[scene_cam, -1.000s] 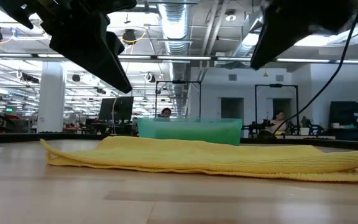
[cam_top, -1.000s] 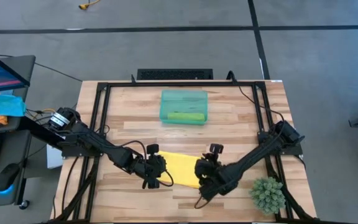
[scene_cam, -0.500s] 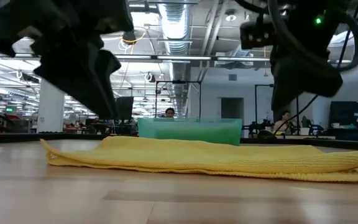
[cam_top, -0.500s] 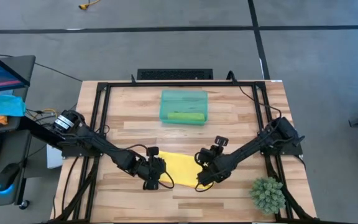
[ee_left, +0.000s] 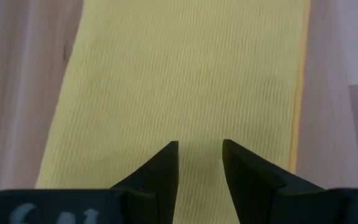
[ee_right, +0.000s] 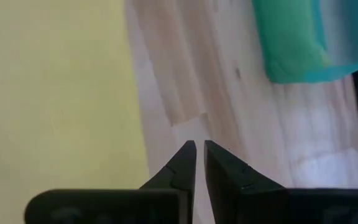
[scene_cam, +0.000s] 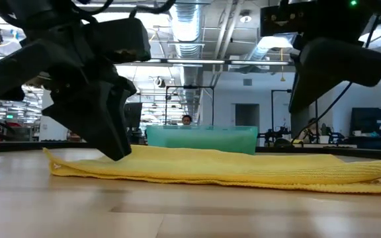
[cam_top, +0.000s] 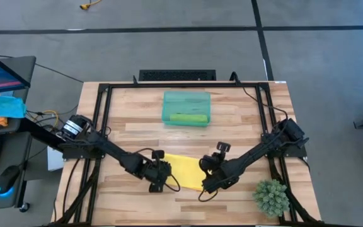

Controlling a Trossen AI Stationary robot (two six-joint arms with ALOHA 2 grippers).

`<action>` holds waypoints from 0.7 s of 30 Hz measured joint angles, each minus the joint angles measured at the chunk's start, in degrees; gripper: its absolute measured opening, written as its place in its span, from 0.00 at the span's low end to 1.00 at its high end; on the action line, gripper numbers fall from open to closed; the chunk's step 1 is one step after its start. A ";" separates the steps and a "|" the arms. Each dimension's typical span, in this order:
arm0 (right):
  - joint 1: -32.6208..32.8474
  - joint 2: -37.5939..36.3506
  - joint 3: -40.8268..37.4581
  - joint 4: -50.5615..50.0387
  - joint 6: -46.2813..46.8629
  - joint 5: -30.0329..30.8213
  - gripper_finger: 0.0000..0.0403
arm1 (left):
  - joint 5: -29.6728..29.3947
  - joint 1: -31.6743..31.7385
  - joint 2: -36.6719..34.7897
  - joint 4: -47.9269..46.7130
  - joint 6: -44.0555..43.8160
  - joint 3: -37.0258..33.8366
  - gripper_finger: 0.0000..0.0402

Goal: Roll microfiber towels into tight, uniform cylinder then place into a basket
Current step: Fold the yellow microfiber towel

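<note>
The yellow towel [cam_top: 183, 171] lies flat on the bench [cam_top: 232, 120], lower centre of the high view, long axis running left to right between both arms. The left gripper [ee_left: 200, 163] sits over its left end, fingers parted with cloth beneath, nothing pinched. The right gripper [ee_right: 199, 163] hangs just off the right edge, fingers nearly together and empty. The right wrist view alone shows that gap. The basket [cam_top: 186, 108], upper centre, already holds a green roll [cam_top: 188, 118].
</note>
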 joint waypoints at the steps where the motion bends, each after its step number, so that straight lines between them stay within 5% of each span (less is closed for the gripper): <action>1: -0.04 0.00 0.00 0.35 -0.23 -0.09 0.13 | 0.52 0.25 0.00 -0.30 -0.02 0.02 0.29; 17: -1.53 0.02 0.00 3.05 -1.39 -0.11 0.13 | 1.50 7.56 -0.01 -5.96 -0.08 0.00 0.29; 21: -1.53 0.04 0.00 4.53 -1.40 -0.11 0.13 | -4.87 10.18 -0.02 -6.35 1.06 0.00 0.29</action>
